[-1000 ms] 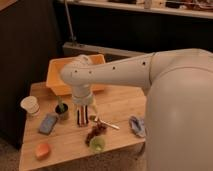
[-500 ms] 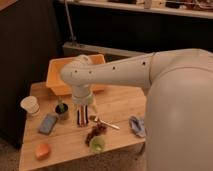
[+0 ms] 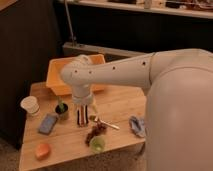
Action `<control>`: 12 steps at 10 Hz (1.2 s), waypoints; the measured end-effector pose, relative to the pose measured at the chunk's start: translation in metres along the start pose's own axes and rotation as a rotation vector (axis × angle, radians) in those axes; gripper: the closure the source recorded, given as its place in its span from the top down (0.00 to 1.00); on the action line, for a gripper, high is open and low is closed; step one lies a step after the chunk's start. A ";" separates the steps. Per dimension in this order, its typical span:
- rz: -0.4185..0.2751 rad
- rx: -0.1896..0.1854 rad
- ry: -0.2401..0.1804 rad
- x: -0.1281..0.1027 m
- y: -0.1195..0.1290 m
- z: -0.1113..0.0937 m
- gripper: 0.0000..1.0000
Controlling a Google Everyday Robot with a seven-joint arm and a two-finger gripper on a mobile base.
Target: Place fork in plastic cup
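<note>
Just the one camera view, so here goes. The gripper (image 3: 83, 120) hangs tip-down over the wooden worktop (image 3: 120, 102). Its jaws are spread wide with nothing between them.

The fork (image 3: 106, 123) lies flat on the wood right at the gripper's 3 o'clock. Its near end is just beside the jaws and the rest runs off toward 4 o'clock. I can't tell which end has the tines.

The plastic cup (image 3: 97, 145) stands near the front edge, around 5 o'clock from the gripper, upright and empty as far as I can see. A dark brownish clump (image 3: 95, 132) sits between the fork and the cup. A dark cup (image 3: 62, 111) with a green stick in it is at the gripper's 10 o'clock.

My read is that this is the pick, not yet made. To do it well, I'd slide toward 3 o'clock until the jaws straddle the middle of the fork. Then turn them so they close across the shaft, not along it, and go all the way down to the wood, because a thin flat bit of metal slips out easily. Watch the clump on the way down. That little cup looks light too, so I'd lower the fork in steeply rather than drop it.
</note>
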 end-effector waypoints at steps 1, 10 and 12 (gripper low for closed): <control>0.000 0.000 0.000 0.000 0.000 0.000 0.65; -0.020 -0.017 -0.013 -0.002 -0.003 0.003 0.65; -0.156 -0.095 -0.080 -0.013 -0.025 0.012 0.65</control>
